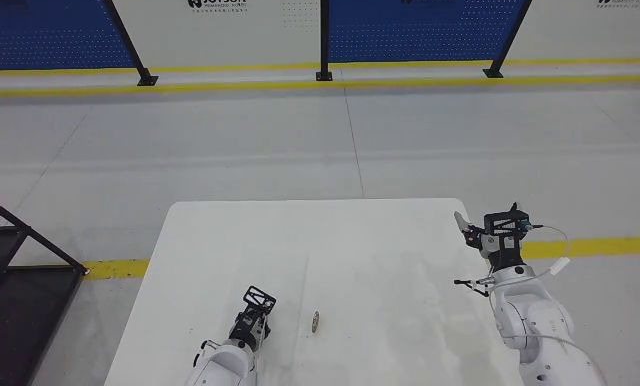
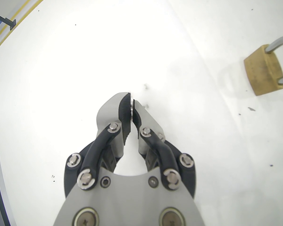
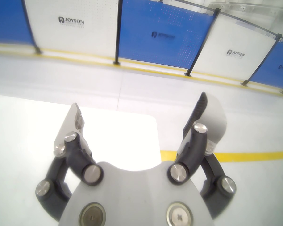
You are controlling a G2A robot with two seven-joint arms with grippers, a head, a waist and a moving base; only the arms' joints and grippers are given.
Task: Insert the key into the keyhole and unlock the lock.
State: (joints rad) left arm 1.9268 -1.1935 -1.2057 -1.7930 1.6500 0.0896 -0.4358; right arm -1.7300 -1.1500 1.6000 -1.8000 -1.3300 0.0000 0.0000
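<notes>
Your left gripper [image 2: 132, 98] pinches the key [image 2: 131, 109]; the padlock [image 2: 264, 72] stands apart from it.
Its pads are almost closed on a thin sliver of silver metal, low over the white table [image 2: 108, 36]. The brass padlock stands upright near the table's front edge, to that gripper's right, not touching it. Your right gripper [image 3: 139, 104] hangs wide open and empty over the far right corner.

One padlock [image 2: 264, 76], one key [image 2: 131, 109], two hands [image 2: 131, 101] [image 3: 139, 99]
</notes>
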